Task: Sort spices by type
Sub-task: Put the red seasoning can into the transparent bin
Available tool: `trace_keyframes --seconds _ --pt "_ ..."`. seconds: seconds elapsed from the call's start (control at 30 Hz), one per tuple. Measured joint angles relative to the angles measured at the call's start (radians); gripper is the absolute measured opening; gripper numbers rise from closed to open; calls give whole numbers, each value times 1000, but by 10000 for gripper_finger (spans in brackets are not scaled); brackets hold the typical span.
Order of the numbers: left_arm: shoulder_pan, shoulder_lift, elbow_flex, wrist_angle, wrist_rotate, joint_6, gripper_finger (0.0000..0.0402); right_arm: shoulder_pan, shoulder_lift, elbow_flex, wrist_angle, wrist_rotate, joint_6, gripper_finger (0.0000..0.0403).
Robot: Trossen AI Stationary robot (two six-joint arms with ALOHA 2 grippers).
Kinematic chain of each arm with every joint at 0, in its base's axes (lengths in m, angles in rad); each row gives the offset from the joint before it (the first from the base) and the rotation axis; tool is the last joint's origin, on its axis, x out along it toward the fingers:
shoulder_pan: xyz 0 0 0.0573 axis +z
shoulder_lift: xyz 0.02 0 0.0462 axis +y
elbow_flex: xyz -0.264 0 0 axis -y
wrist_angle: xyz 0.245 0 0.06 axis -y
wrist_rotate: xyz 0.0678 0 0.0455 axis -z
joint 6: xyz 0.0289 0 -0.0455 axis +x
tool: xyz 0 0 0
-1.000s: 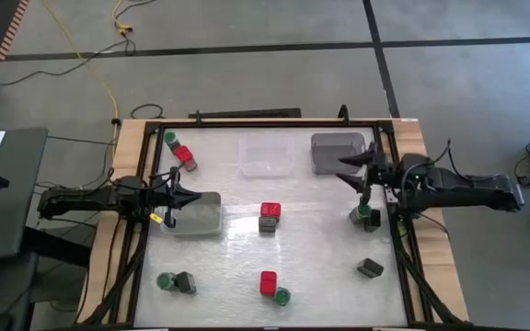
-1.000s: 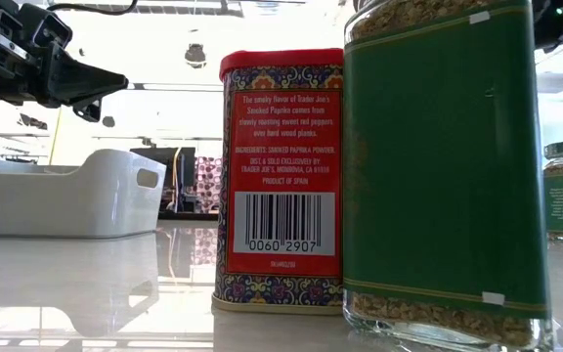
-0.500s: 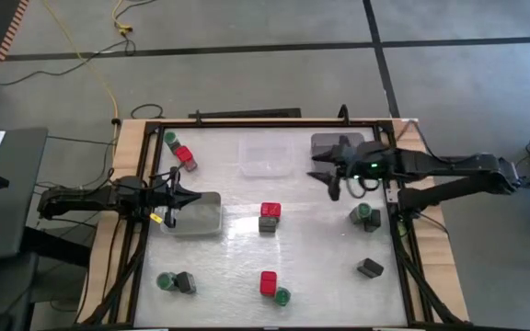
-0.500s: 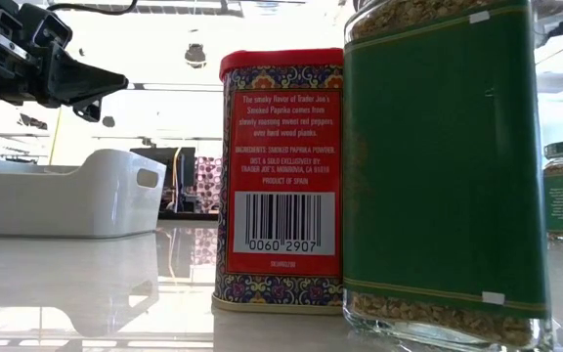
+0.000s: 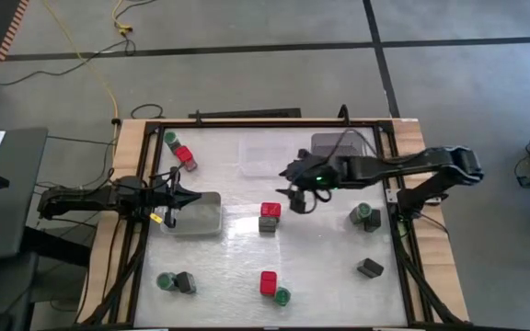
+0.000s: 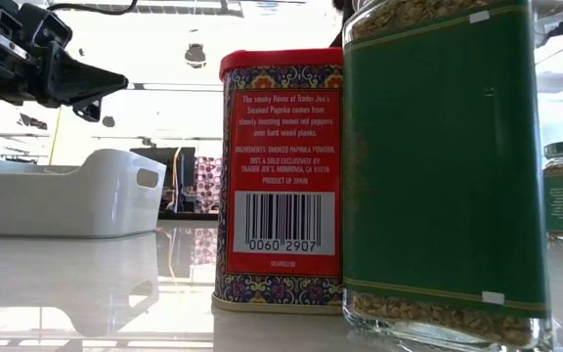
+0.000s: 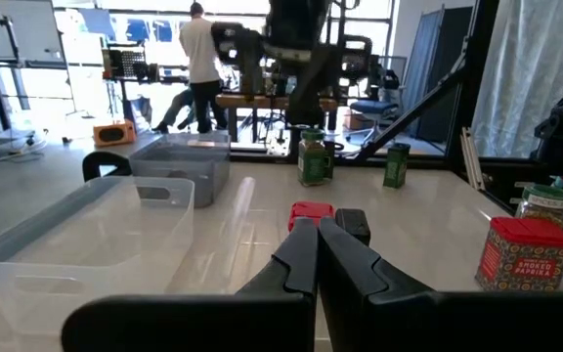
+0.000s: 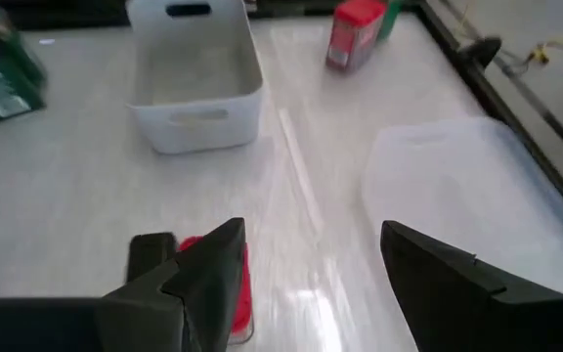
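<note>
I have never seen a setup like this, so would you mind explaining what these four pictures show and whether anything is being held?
This is a two-armed robot at a table, sorting spice containers. The overhead picture shows everything: the left gripper is shut and empty, above a tray at the table's left side. The right gripper is open and empty, reaching over the middle near a red paprika tin that stands against a dark tin.

The table-height picture looks across the surface past another red tin and a green-labelled jar right in front of the lens. The last two come from cameras on each wrist, looking past that arm's own fingers.

More red tins, green-lidded jars and dark tins stand in small groups around the table, with a clear tray and a grey tray at the far side.
</note>
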Motion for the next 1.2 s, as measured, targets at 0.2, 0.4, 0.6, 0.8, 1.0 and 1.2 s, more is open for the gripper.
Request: trace_keyframes --seconds 0.2,0.4,0.6,0.8,1.0,1.2 --pt "0 0 0 0 0 0 0 17 133 35 12 -85 23 270" --pt "0 0 0 0 0 0 0 34 230 56 18 -132 21 270" --pt "0 0 0 0 0 0 0 34 292 65 19 -141 20 270" --pt "0 0 0 0 0 0 0 40 305 66 18 -168 42 270" --pt "0 0 0 0 0 0 0 38 320 67 22 -166 48 270" --pt "0 0 0 0 0 0 0 33 316 67 18 -154 49 270"
